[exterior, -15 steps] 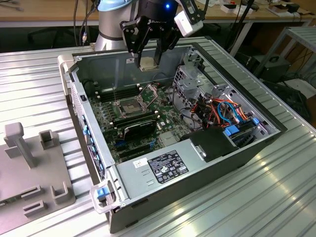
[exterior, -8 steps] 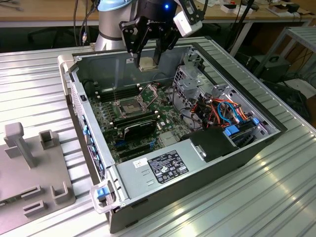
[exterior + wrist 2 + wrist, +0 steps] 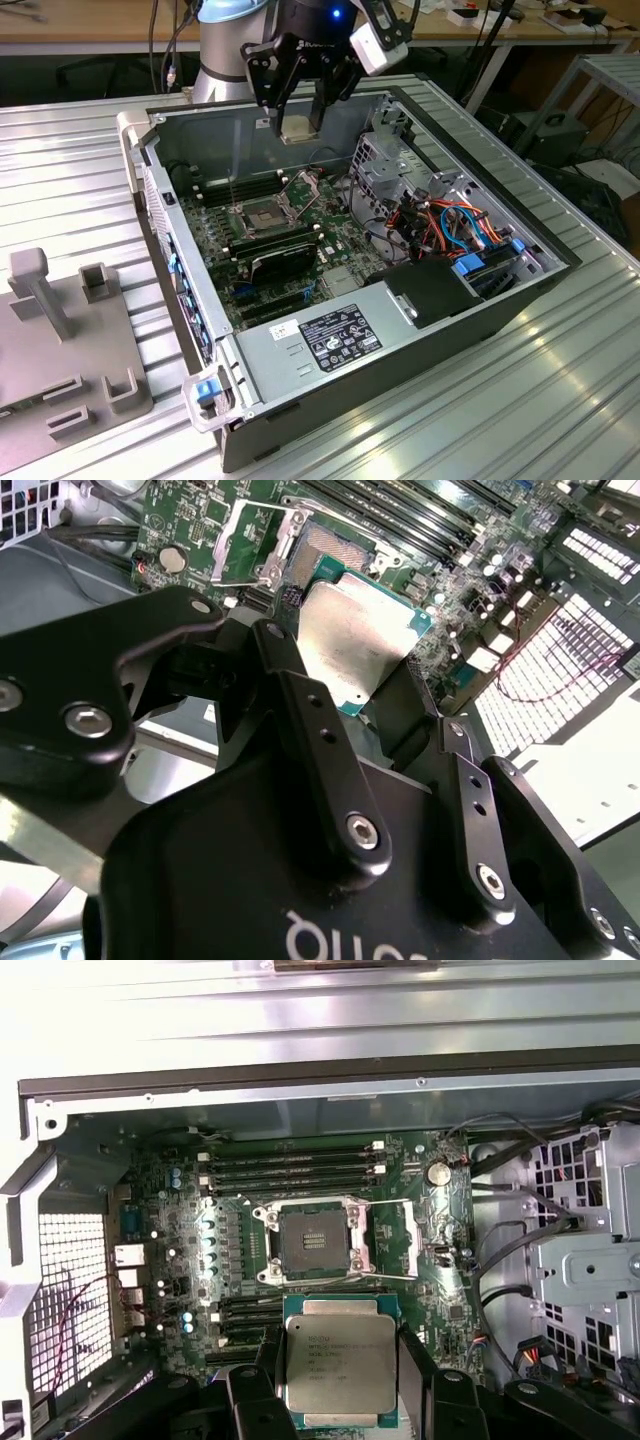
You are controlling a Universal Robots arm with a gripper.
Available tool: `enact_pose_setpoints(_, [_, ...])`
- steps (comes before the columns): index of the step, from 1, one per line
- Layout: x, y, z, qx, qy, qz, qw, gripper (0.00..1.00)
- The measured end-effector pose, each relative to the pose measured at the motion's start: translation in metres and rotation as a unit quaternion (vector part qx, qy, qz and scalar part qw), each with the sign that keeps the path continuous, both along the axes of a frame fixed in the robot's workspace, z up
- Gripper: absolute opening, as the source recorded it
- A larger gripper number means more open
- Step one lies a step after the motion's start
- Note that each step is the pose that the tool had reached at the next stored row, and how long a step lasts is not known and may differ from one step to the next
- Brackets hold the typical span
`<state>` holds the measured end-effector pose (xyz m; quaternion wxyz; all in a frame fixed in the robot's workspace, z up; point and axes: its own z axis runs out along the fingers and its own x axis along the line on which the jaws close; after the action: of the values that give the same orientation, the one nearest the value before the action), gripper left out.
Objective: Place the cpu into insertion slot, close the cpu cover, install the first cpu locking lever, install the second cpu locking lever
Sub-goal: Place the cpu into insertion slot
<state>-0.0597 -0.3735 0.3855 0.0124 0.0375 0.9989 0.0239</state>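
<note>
Black claw (image 3: 345,665) clenches the chip (image 3: 338,1360) by its edges, holding it in the air above the green board (image 3: 445,1260), well clear of the socket (image 3: 307,1243). Its socket sits bare, with the cover (image 3: 393,1243) swung open beside it. Nothing is seated yet, so I judge all four steps remain.

Table (image 3: 500,400): ribbed, silvery metal surface.
Computer case (image 3: 290,385): lies on its side on the table, around the middle, with its open side up.
Grey fixture plate (image 3: 80,345): flat on the table at the exterior view's left, near the case, with upright blocks on it.
</note>
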Motion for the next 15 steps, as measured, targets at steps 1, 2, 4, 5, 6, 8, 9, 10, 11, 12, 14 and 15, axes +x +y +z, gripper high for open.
enact_pose_setpoints(1, [0.0, 0.0002, 0.0, 0.0, 0.0, 0.0, 1.0, 0.55])
enact_pose_setpoints(2, [0.0, 0.0004, -0.0001, 0.0001, 0.0, 0.0, 1.0, 0.55])
enact_pose_setpoints(4, [0.0, 0.0008, -0.0004, 0.0001, -0.0001, 0.0, 1.0, 0.55])
enact_pose_setpoints(5, [0.0, 0.0009, -0.0005, 0.0001, 0.0, 0.0, 1.0, 0.55])
enact_pose_setpoints(6, [0.0, 0.0011, -0.0007, 0.0001, 0.0, 0.0, 1.0, 0.55])
enact_pose_setpoints(8, [0.0, 0.0011, -0.0007, 0.0001, 0.0, 0.0, 1.0, 0.55])
enact_pose_setpoints(9, [0.0, 0.0012, -0.0007, 0.0001, 0.0, 0.0, 1.0, 0.55])
enact_pose_setpoints(10, [0.0, 0.0015, -0.0007, 0.0001, 0.0, 0.0, 1.0, 0.55])
enact_pose_setpoints(11, [0.0, 0.0018, -0.0008, 0.0001, 0.0, 0.0, 1.0, 0.55])
enact_pose_setpoints(12, [0.0, 0.002, -0.0008, 0.0001, -0.0001, 0.0, 1.0, 0.55])
enact_pose_setpoints(14, [0.0, 0.0022, -0.0011, 0.0001, 0.0, 0.0, 1.0, 0.55])
enact_pose_setpoints(15, [0.0, 0.0024, -0.0012, 0.0001, 0.0, 0.0, 1.0, 0.55])
